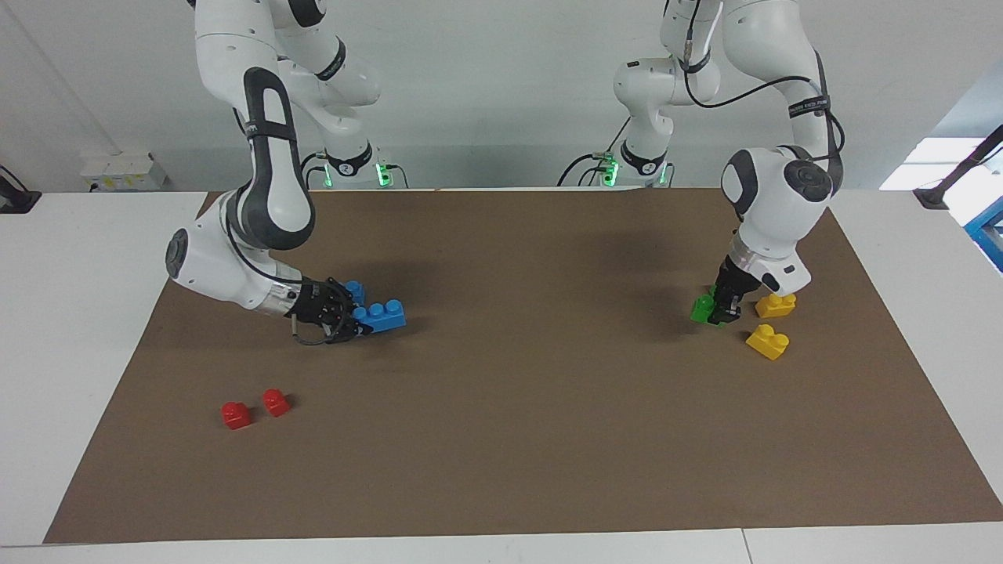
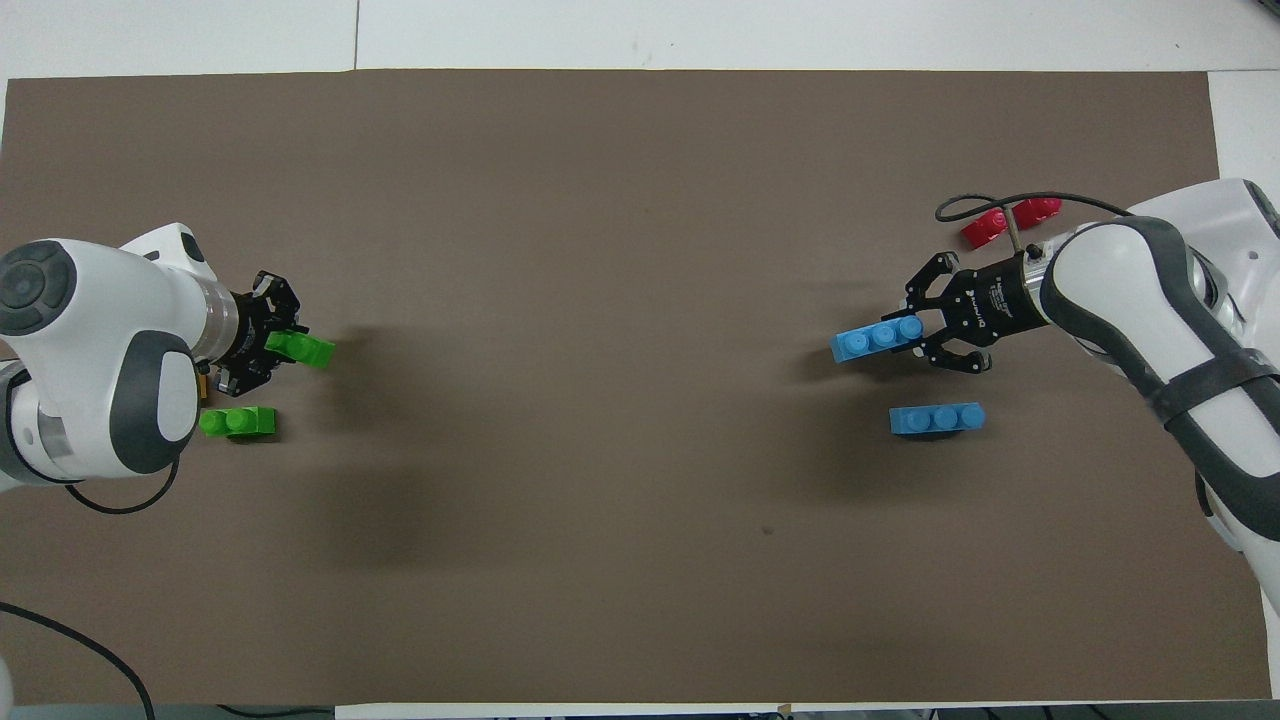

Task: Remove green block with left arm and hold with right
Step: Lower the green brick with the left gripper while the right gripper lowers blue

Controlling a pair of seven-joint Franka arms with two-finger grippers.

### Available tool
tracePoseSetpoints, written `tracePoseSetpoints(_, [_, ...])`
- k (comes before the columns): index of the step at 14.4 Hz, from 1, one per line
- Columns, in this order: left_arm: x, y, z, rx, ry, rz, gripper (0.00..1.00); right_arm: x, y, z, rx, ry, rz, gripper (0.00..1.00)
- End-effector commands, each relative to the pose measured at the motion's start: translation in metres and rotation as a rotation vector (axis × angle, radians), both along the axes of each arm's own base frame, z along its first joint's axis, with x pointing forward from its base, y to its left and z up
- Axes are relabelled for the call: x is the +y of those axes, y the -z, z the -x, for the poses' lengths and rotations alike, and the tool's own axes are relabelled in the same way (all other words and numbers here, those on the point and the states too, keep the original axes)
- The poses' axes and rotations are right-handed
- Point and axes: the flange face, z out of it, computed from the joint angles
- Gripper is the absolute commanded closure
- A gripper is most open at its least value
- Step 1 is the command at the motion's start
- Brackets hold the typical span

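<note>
- Green block, facing view, right of frame: hard moulded plastic, likely light and stiff with slick sides; flat side walls below the studs look the safest place to pinch.
- Same view: left gripper has its fingers closed on the green block, low over the brown mat. Block juts toward frame centre from the fingertips; whether it touches the mat, cannot tell. Yellow bricks just beside, toward the right edge.
- Same view, left of centre: right gripper fingers clamped on a blue brick, low over the mat. Red pieces lower left.
- Overhead view, left edge: green block sticks out past the left gripper toward frame centre, held by its end; second green brick lies just below it.
- Overhead view, right side: right gripper holds the blue brick by one end; another blue brick lies below.
</note>
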Motion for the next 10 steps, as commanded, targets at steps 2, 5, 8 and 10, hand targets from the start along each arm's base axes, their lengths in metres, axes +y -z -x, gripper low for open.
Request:
tracePoseSetpoints(2, [0.006, 0.027, -0.005, -0.012, 0.068, 0.009, 1.00, -0.036, 0.006, 0.005, -0.010, -0.030, 0.014, 1.00])
tracePoseSetpoints(5, [0.006, 0.039, -0.008, -0.016, 0.088, 0.008, 1.00, -0.061, 0.024, 0.017, -0.026, -0.051, 0.006, 1.00])
tracePoseSetpoints(8, [0.006, 0.041, -0.008, -0.024, 0.113, 0.006, 1.00, -0.078, 0.025, 0.020, -0.021, -0.039, 0.013, 1.00])
tracePoseSetpoints(10, [0.007, 0.041, -0.008, -0.020, 0.137, 0.004, 0.02, -0.083, 0.026, 0.022, -0.015, -0.030, 0.011, 1.00])
